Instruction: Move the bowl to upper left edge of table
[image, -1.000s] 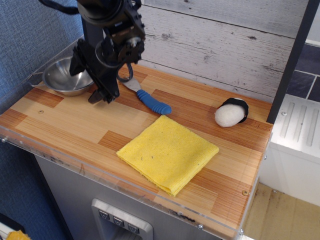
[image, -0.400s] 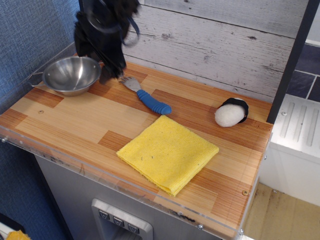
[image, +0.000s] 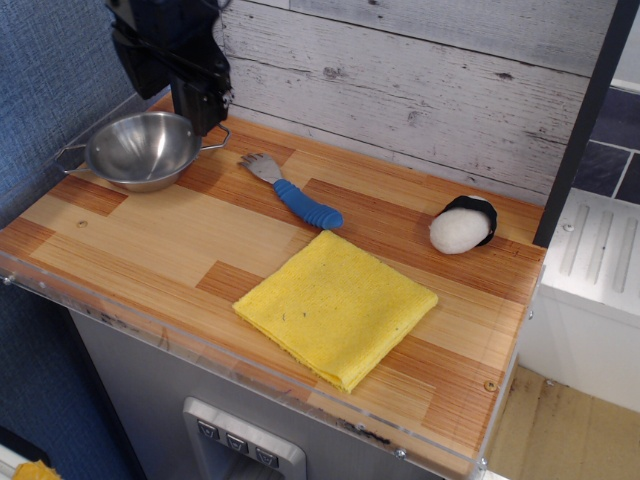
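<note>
Nearest the camera, the table (image: 130, 250) shows its clear acrylic edge and striped wood, with a yellow cloth (image: 337, 305) lying flat near the middle front. Behind it a blue-handled fork (image: 293, 194) lies at an angle, and well to the right a white and black object (image: 462, 225) (some rounded toy, by the look of it) sits near the far edge.

At the far left the bowl (image: 142, 149) rests upright on the wood, close to the left rim and just short of the back wall, its wire loop handles sticking out to either side. Its polished steel inside is bright and empty, mirroring the dark arm above.

The gripper (image: 203, 112) has changed most: a second ago it was low on the table just right of the bowl, beside the fork's head, and since then it has risen and drawn back toward the far left corner, now hanging over the bowl's far right rim and apparently clear of it. The bowl itself has stayed in the same spot. The fingers merge into one dark shape, so I cannot tell whether they are spread or closed.

I judge that the bowl is already placed and the arm is retreating.
</note>
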